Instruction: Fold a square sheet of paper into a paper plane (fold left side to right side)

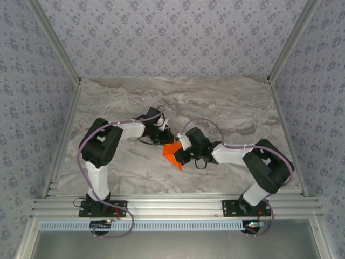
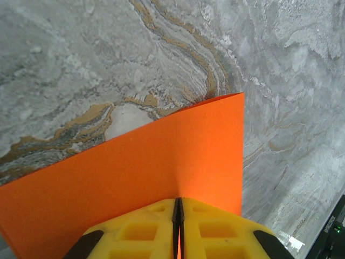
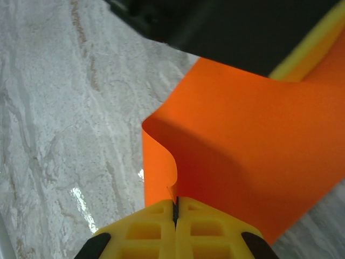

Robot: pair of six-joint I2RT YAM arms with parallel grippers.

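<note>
two grippers hold the square sheet of paper (image 1: 173,155) mid-table, jaws of both shut tight, only the right's on an orange edge. the left gripper (image 2: 179,204) presses down on top from the far left, the right gripper (image 3: 176,204) bites from the right, where the sheet curls into a soft bend. the paper stretches between them over the marble table (image 1: 232,108); each arm crowds the other's folding path.

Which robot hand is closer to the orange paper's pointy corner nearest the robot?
Right. The right gripper pinches the orange paper beside that corner; the left gripper presses down on the sheet inside its edges.
</note>
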